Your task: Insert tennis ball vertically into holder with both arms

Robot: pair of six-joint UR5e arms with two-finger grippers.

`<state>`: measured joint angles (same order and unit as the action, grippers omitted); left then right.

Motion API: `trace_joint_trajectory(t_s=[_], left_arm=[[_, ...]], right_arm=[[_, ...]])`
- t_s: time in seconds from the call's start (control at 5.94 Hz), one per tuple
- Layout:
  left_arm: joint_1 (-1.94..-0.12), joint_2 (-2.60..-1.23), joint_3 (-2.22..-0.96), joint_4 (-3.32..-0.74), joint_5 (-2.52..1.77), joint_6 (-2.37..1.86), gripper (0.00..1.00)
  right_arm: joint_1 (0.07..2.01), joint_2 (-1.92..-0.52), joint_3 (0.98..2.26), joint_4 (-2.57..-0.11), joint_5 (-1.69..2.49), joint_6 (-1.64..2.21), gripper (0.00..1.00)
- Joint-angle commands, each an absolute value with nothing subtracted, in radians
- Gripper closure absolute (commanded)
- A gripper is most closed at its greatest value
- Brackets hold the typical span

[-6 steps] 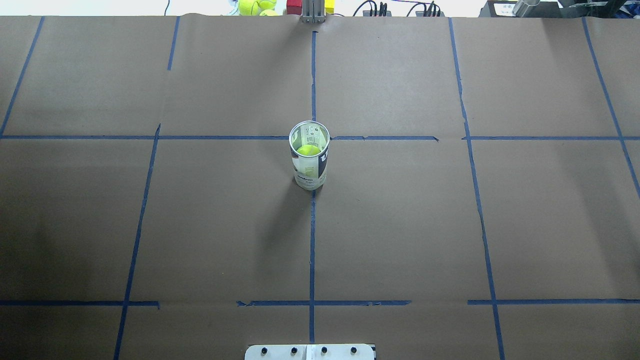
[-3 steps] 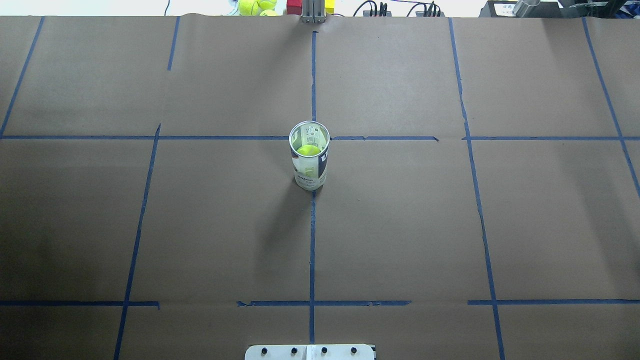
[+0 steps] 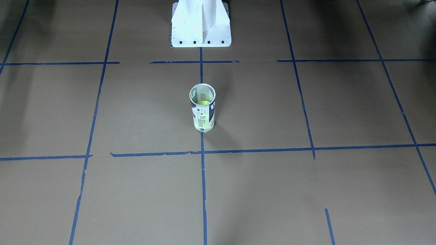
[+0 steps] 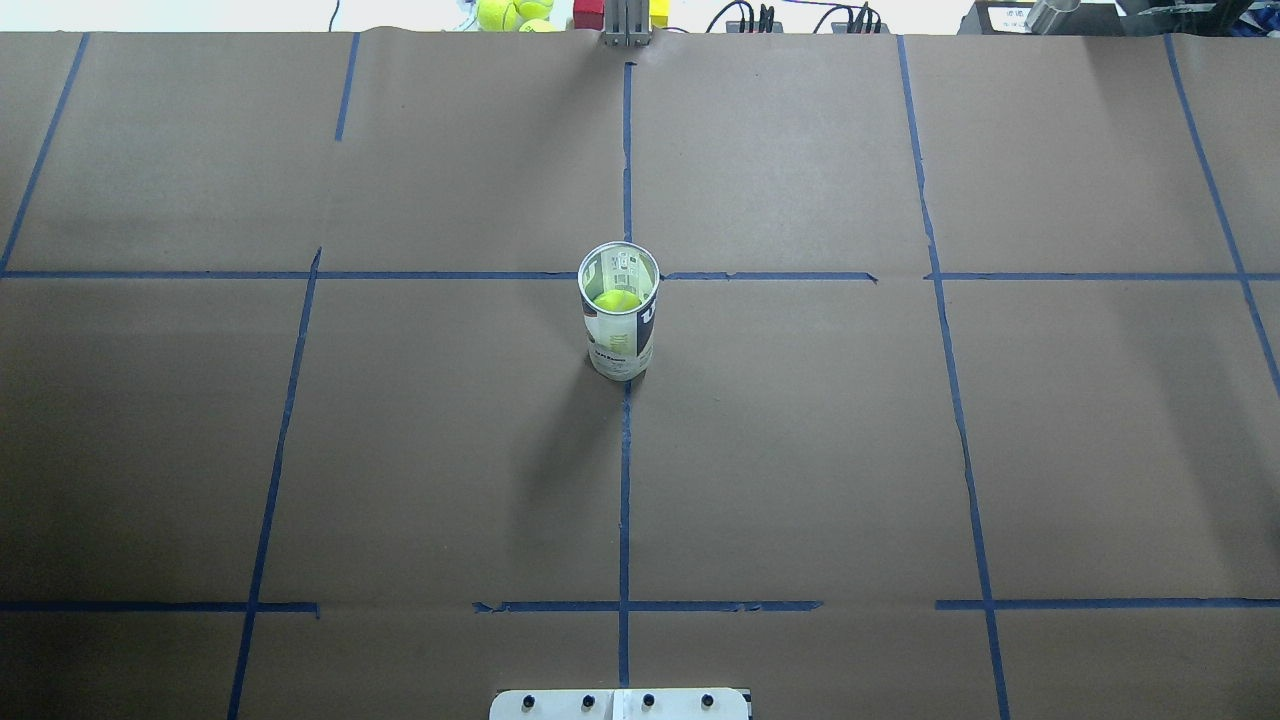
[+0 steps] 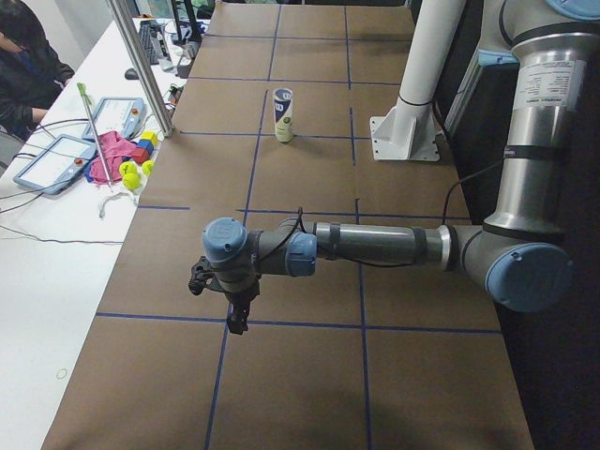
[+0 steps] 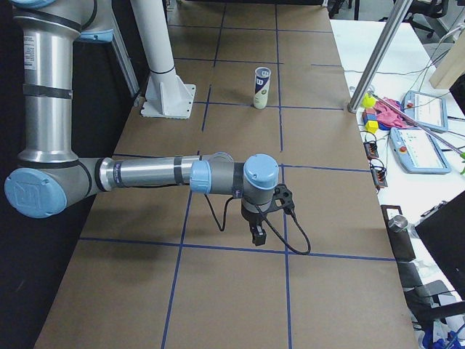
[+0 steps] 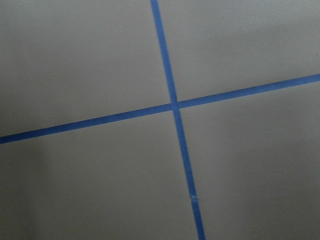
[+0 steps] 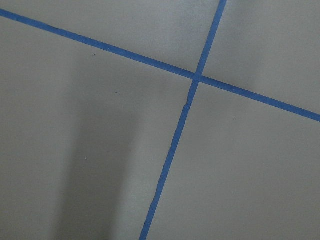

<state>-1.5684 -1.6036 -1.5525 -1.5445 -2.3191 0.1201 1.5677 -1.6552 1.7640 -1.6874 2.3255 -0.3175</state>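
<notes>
The holder (image 4: 620, 345), a clear can with a white and navy label, stands upright at the middle of the table, where blue tape lines cross. A yellow-green tennis ball (image 4: 617, 299) lies inside it, seen through the open top. The holder also shows in the front-facing view (image 3: 203, 117), the left view (image 5: 283, 114) and the right view (image 6: 261, 87). My left gripper (image 5: 238, 323) hangs well above the table's left end, far from the holder. My right gripper (image 6: 257, 236) hangs well above the right end. I cannot tell whether either is open or shut. Both wrist views show only paper and tape.
The white pedestal base (image 3: 201, 23) stands at the robot's side of the table. Spare tennis balls (image 4: 515, 14) and coloured blocks (image 5: 141, 150) lie beyond the far edge. A metal post (image 5: 141, 66), tablets and a seated operator (image 5: 28, 66) are on that side.
</notes>
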Motion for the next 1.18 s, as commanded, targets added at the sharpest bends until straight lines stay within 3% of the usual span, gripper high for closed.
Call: trace_joint_trajectory(t_s=[0.0, 1.01], left_arm=[[-1.585, -1.585, -1.572, -1.537, -2.322, 0.026, 0.0], [-1.585, -1.525, -1.578, -1.635, -2.373, 0.101, 0.0]], right_arm=[[1.566, -1.655, 1.764, -1.687, 2.327, -0.318, 0.0], [1.559, -1.655, 1.763, -1.687, 2.327, -0.316, 0.0]])
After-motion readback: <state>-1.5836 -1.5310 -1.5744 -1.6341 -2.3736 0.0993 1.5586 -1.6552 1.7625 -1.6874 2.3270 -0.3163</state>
